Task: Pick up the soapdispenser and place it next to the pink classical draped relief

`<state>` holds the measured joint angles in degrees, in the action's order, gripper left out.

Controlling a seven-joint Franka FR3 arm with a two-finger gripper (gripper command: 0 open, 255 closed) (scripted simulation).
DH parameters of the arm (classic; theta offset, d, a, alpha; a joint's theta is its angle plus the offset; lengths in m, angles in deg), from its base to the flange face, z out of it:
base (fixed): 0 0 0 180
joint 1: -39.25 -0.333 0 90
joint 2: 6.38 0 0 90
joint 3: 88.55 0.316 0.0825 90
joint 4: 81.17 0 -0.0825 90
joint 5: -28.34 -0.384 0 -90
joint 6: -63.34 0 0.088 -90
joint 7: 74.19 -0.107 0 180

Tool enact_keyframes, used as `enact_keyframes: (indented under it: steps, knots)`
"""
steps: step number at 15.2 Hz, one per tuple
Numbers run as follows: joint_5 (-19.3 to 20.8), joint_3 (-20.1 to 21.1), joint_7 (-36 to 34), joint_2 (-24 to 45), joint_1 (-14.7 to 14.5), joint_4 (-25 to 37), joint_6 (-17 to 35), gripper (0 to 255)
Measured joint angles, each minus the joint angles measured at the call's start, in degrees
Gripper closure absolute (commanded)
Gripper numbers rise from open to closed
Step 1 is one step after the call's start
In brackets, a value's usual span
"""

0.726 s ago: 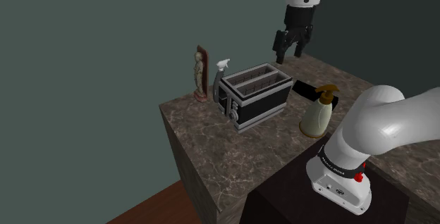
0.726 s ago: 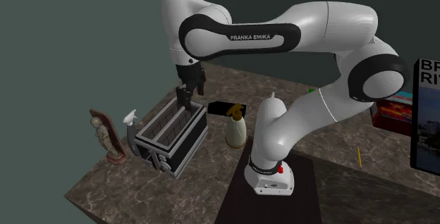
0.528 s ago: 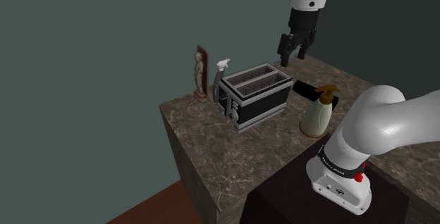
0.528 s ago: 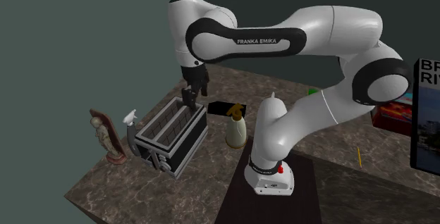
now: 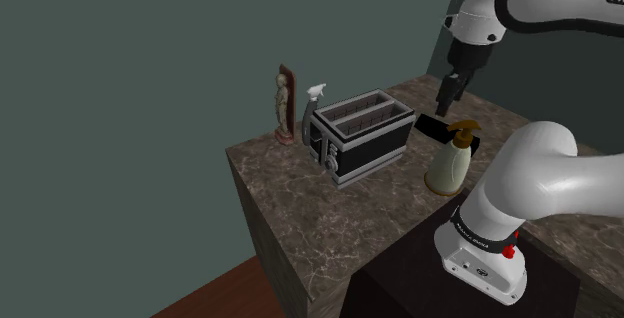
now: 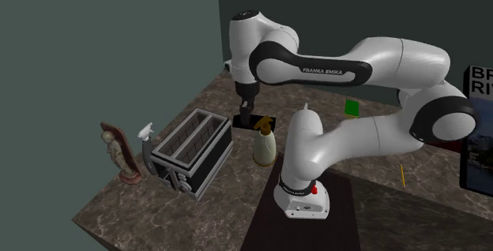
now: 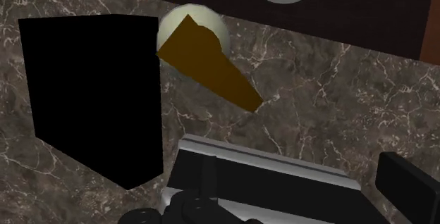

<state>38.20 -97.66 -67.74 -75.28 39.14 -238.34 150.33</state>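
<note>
**Listener:** Where is the soap dispenser (image 5: 449, 163)?

**Onlooker:** It stands upright on the dark marble counter (image 5: 300, 216). It is a cream bottle with a brown pump, set between the black toaster (image 5: 360, 134) and the robot's dark stand (image 5: 400, 288). A flat black block (image 7: 92, 96) lies just behind it.

**Listener:** And the relief?

**Onlooker:** The relief (image 5: 285, 106) is a pale draped figure on a reddish backing. It stands at the counter's far corner, well apart from the dispenser. The toaster and a small spray bottle (image 5: 311, 108) sit between the two.

**Listener:** How is the arm posed?

**Onlooker:** From where I stand, the white arm (image 6: 340, 143) rises from the stand and swings out to an elbow on the second exterior view's right. Then it doubles back in a long, high arch over the counter. Its last joint turns downward, so the gripper (image 5: 444, 90) hangs pointing at the counter. It is over the black block and just beside the dispenser's pump, not touching it.

**Listener:** Is it holding anything?

**Onlooker:** No. The jaws are parted and clasp nothing.
</note>
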Motion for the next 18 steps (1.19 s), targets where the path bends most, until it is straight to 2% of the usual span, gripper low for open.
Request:
enact_keyframes:
  steps: [6,7,14,18]
  knots:
    - [11.35,-9.19,13.41,-15.26,4.08,-8.21,-3.87,0]
    - [12.62,-10.2,14.59,-15.85,4.34,-8.76,-3.62,0]
    - [16.6,-13.96,16.58,-19.71,6.91,-14.47,-1.61,0]
    - [17.16,-14.53,16.57,-19.98,7.26,-15.53,-0.86,0]
